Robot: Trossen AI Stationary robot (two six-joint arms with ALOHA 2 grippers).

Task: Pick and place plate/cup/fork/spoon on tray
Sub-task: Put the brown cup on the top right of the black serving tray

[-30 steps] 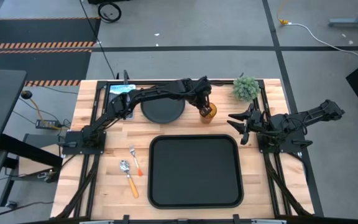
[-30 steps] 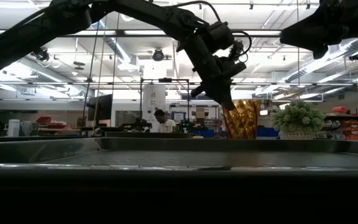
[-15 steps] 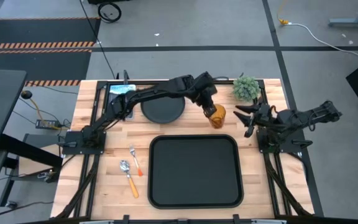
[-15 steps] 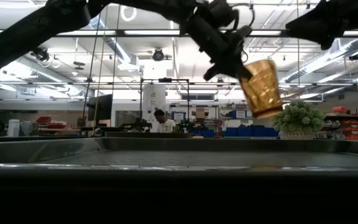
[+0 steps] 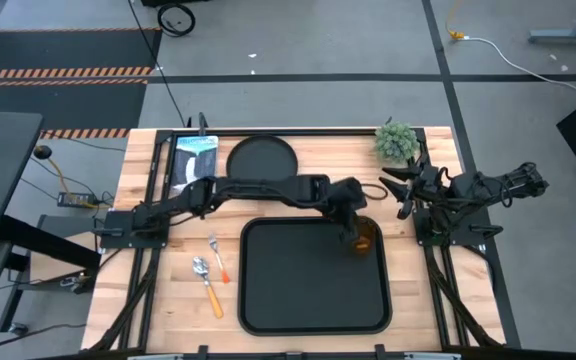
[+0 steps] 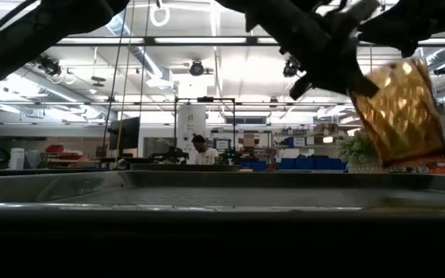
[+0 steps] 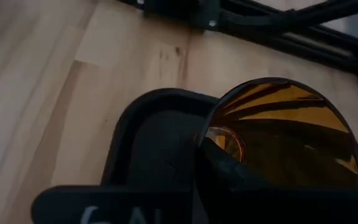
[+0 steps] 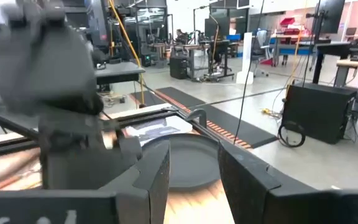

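Observation:
My left gripper (image 5: 353, 222) is shut on the amber cup (image 5: 366, 240) above the far right corner of the black tray (image 5: 268, 290). In the low view the cup (image 6: 399, 112) hangs tilted, clear of the tray. The round black plate (image 5: 261, 160) rests on the table beyond the tray. The fork (image 5: 218, 258) and the spoon (image 5: 206, 280) lie on the wood left of the tray. My right gripper (image 5: 400, 192) is open and empty at the table's right side, near the plant. My left gripper holds the cup by its rim (image 7: 207, 134), with one finger (image 7: 229, 171) inside the cup; the other finger is hidden behind the wall. The fingers come slanting down from the table's left. The cup is lifted clear over the tray's corner (image 7: 135, 124), tilted, its mouth up.
A small green plant (image 5: 396, 140) stands at the far right corner. A blue and white flat item (image 5: 193, 155) lies at the far left, beside the plate. Black rails run along the table's edges. A person shows far off in the room (image 6: 199, 150).
My left gripper has lifted the cup off the table beside the plate and carried it toward the near and right edges, to above the tray's far right corner; the cup has tipped from upright to tilted. My right gripper has shifted slightly toward the far edge.

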